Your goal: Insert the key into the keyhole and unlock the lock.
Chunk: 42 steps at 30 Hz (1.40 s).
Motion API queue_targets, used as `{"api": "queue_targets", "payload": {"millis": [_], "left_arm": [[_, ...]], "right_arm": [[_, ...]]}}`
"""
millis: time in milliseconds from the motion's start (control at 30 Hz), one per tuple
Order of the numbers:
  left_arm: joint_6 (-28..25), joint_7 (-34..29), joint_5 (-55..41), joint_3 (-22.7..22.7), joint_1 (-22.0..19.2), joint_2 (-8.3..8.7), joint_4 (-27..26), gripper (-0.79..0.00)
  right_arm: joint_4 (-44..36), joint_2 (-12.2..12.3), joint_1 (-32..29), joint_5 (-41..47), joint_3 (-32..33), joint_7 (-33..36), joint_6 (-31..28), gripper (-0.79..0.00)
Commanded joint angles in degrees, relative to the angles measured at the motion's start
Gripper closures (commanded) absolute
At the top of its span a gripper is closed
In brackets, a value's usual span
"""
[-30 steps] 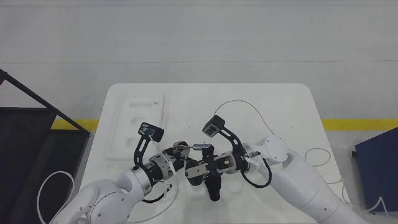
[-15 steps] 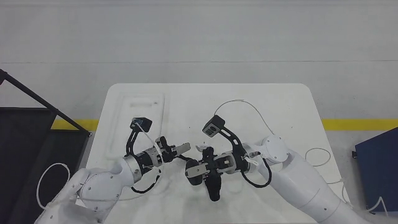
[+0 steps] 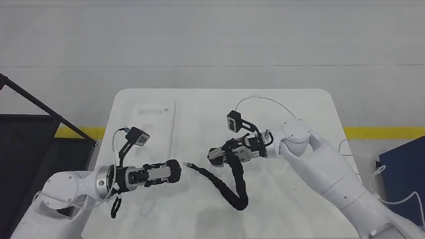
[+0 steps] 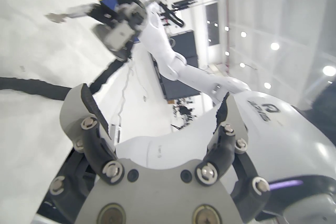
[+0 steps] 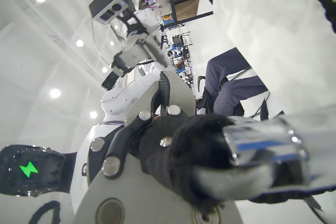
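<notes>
My right gripper [image 3: 218,153] is shut on the cable lock's black-sleeved part, held well above the table's middle. A black cable [image 3: 234,192] loops down from the lock toward the front edge and back; its metal-tipped free end [image 3: 188,166] lies on the table. In the left wrist view a silver piece [image 4: 56,17] sticks out of the held lock; I cannot tell whether it is the key. My left gripper [image 3: 174,170] is open and holds nothing, a short way left of the cable's free end. Its fingers [image 4: 88,101] stand wide apart.
A white tray [image 3: 151,133] lies at the back left of the white table [image 3: 299,192]. A thin white wire [image 3: 265,111] arcs over the table behind the right arm. A black frame [image 3: 40,109] stands off the table's left side.
My left gripper has pulled back to the left, away from the lock. My right gripper has moved down and right with the lock, and the cable now trails with a free end.
</notes>
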Motion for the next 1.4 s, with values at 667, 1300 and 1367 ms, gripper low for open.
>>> {"api": "queue_targets", "payload": {"millis": [667, 1300, 1367], "left_arm": [[0.10, 1.77, 4.61, 0.03, 0.03, 0.00, -0.11, -0.785], [0.10, 1.77, 4.61, 0.03, 0.03, 0.00, -0.11, -0.785], [0.10, 1.77, 4.61, 0.03, 0.03, 0.00, -0.11, -0.785]], "right_arm": [[20.85, -7.16, 11.48, -3.64, -10.74, -0.89, 19.49, -0.443], [5.31, 2.23, 8.51, -6.59, -7.06, -7.62, 29.42, -0.785], [2.17, 4.22, 8.65, -5.78, -6.65, -8.69, 30.49, -0.785]]}}
